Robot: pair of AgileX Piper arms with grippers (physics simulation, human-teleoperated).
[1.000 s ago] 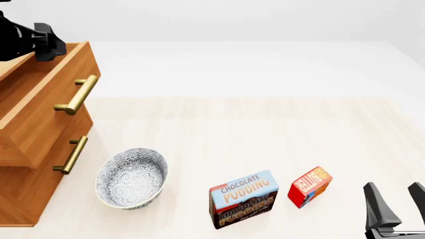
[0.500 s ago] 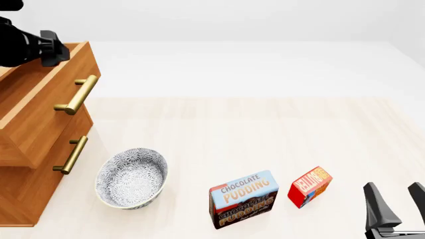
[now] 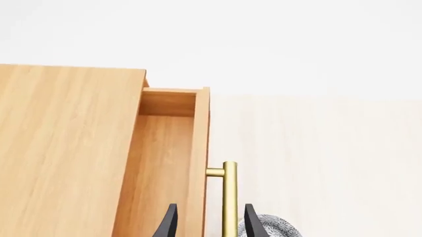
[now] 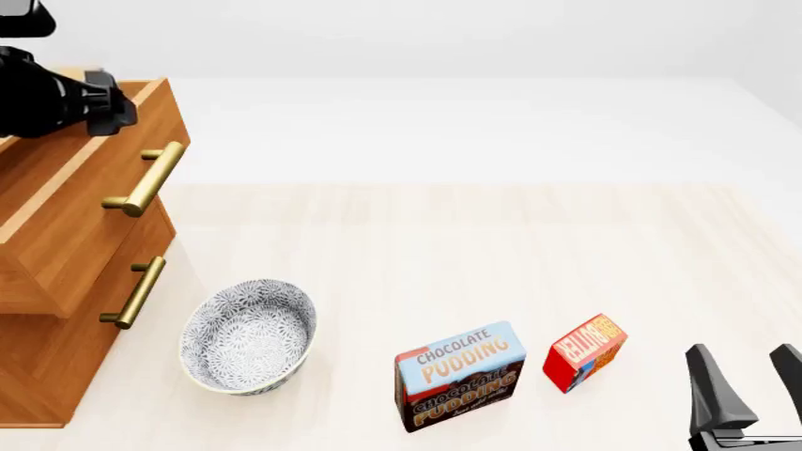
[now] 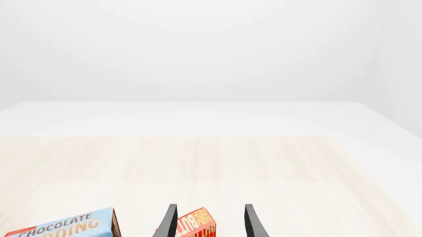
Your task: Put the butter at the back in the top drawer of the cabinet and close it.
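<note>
The butter (image 4: 584, 352), a small red box, stands on the table near the front right; the right wrist view has the butter (image 5: 195, 228) low in frame between the fingers. My right gripper (image 4: 752, 381) is open a little to the butter's right, not touching it. The cabinet (image 4: 51, 310) stands at the left with its top drawer (image 4: 88, 202) pulled out. In the left wrist view the drawer (image 3: 165, 163) is open with nothing in it. My left gripper (image 4: 111, 105) hovers open over the drawer front's top edge, its fingers (image 3: 170, 224) either side of the brass handle (image 3: 229, 197).
A blue-and-brown pudding box (image 4: 459, 376) stands just left of the butter. A patterned bowl (image 4: 247, 336) sits by the cabinet's front corner. The second drawer's handle (image 4: 134, 291) juts out below the top one.
My left gripper has crept a little rightward and down over the open drawer's front edge. The drawer, boxes, bowl and right gripper have not moved.
</note>
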